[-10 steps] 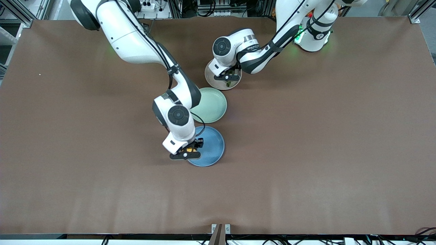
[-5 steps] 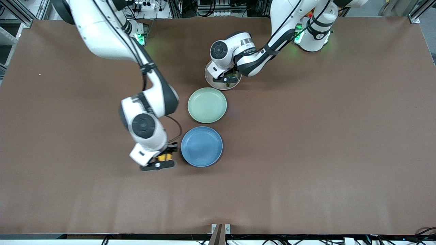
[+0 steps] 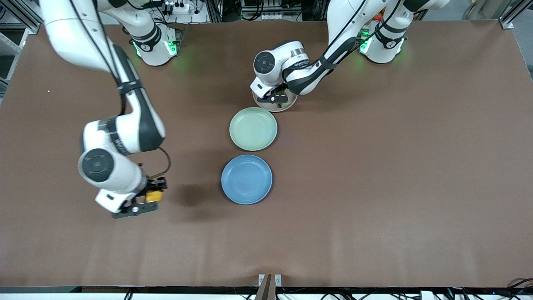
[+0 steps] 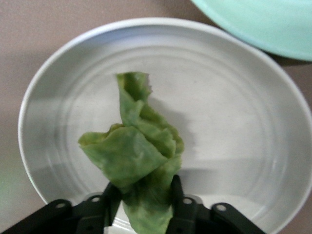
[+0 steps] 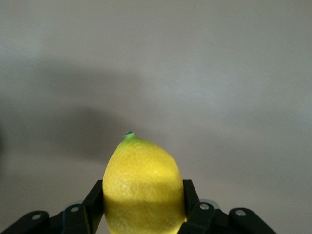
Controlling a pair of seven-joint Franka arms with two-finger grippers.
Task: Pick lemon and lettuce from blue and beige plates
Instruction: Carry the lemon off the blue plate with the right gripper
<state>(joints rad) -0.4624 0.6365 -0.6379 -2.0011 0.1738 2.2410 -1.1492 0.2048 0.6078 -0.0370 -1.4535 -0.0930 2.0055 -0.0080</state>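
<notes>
My right gripper (image 3: 149,198) is shut on the yellow lemon (image 3: 153,196) and holds it above bare table, toward the right arm's end from the blue plate (image 3: 246,179), which holds nothing. The lemon (image 5: 144,187) fills the right wrist view between the fingers, nub end pointing away. My left gripper (image 3: 276,98) is shut on the wrinkled green lettuce (image 4: 139,156) over the beige plate (image 3: 287,105). In the left wrist view the lettuce stands up from the fingers (image 4: 176,195) over the plate (image 4: 234,126).
A pale mint-green plate (image 3: 253,128) lies between the beige and blue plates, holding nothing; its edge shows in the left wrist view (image 4: 263,24). Brown tabletop (image 3: 374,166) spreads all round.
My right gripper has carried the lemon off the blue plate and away toward the right arm's end of the table. My left gripper has stayed over the beige plate, shifting slightly.
</notes>
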